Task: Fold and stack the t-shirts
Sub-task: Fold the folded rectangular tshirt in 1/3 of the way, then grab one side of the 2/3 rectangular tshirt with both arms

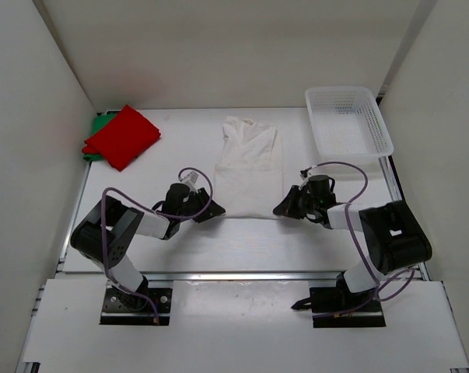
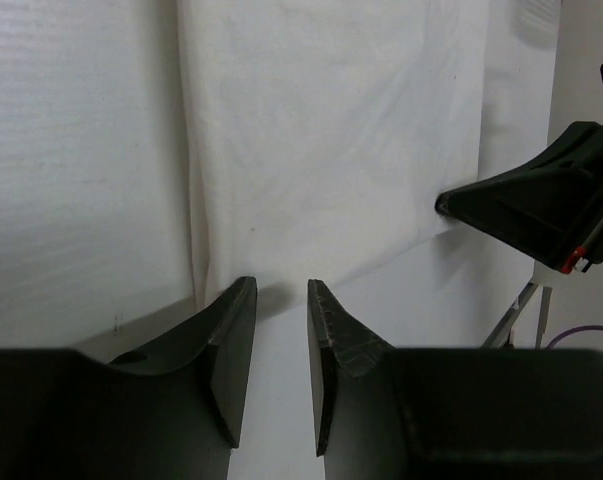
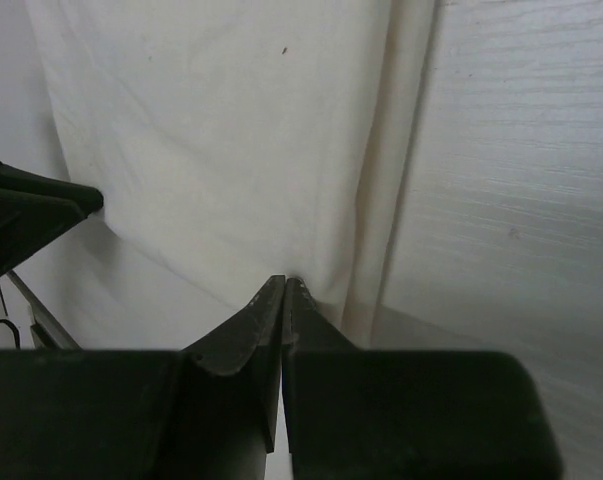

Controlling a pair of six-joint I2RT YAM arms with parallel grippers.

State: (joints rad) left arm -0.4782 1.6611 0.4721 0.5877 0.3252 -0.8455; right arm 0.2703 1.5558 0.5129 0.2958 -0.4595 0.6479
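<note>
White worktop (image 1: 180,151) carries a white t-shirt (image 1: 248,167); at its near hem, left pincer (image 1: 215,210) stands parted, right pincer (image 1: 280,208) closed, touching the hem.

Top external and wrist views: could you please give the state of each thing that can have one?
white t-shirt, folded into a long strip, flat on the table.
red t-shirt, folded, lying on the green one.
green t-shirt, under the red one, mostly hidden.
basket, upright, nothing seen inside.
left gripper, open, at the strip's near left corner.
right gripper, shut, apparently pinching the near right corner.
</note>
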